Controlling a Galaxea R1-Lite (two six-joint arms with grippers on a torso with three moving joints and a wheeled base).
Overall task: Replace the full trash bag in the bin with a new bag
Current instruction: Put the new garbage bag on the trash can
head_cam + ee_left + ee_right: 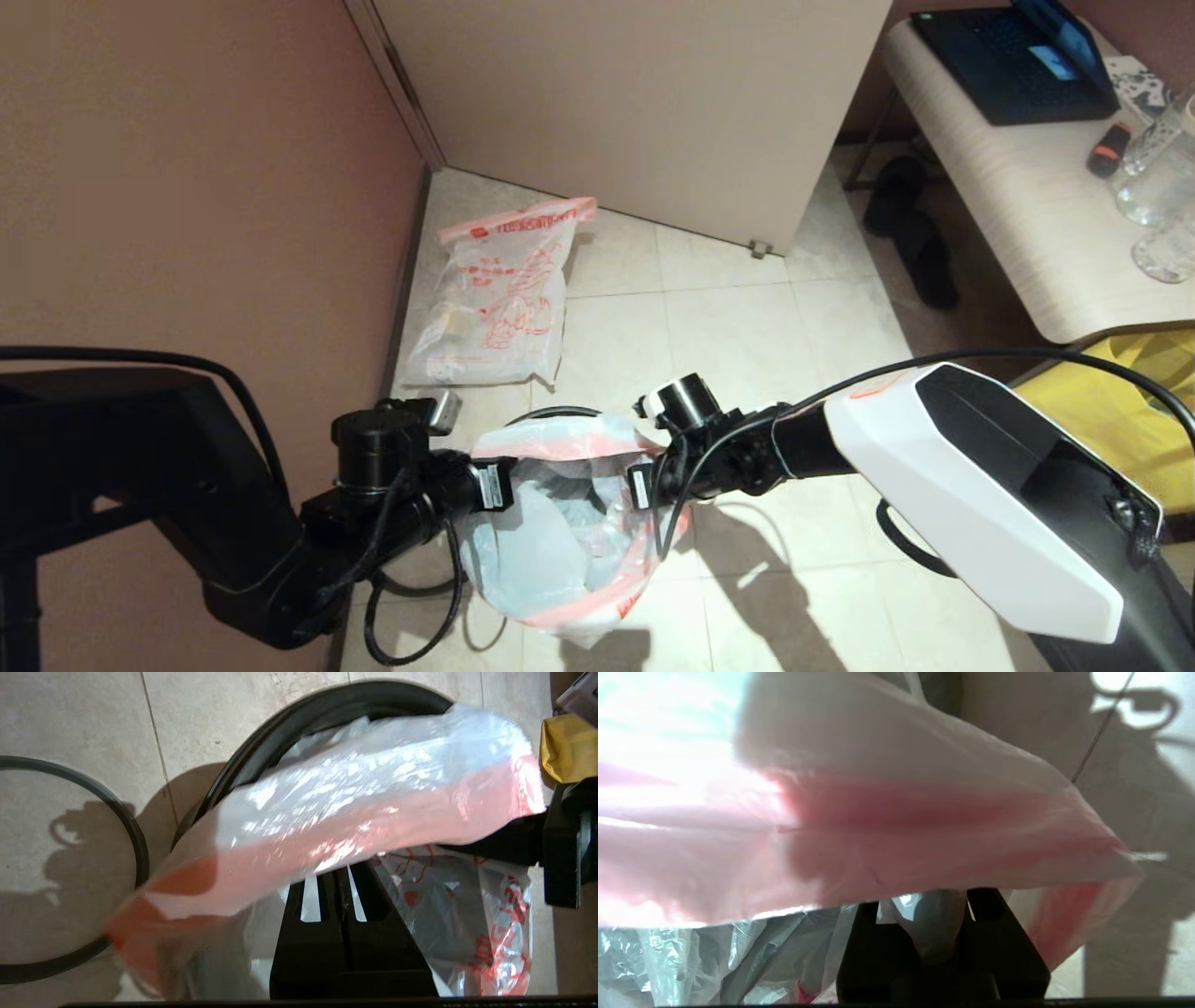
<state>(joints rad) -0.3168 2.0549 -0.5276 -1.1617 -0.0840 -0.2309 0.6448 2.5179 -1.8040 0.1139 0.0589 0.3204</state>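
mostly hidden bin [551, 412], new bag [560, 541] covering it

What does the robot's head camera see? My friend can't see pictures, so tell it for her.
Two robot arms hold a crinkly new bag open between them, the left claw and right claw each pinching its pink-banded mouth. Behind, the full trash bag lies on the tiled floor by the wall.
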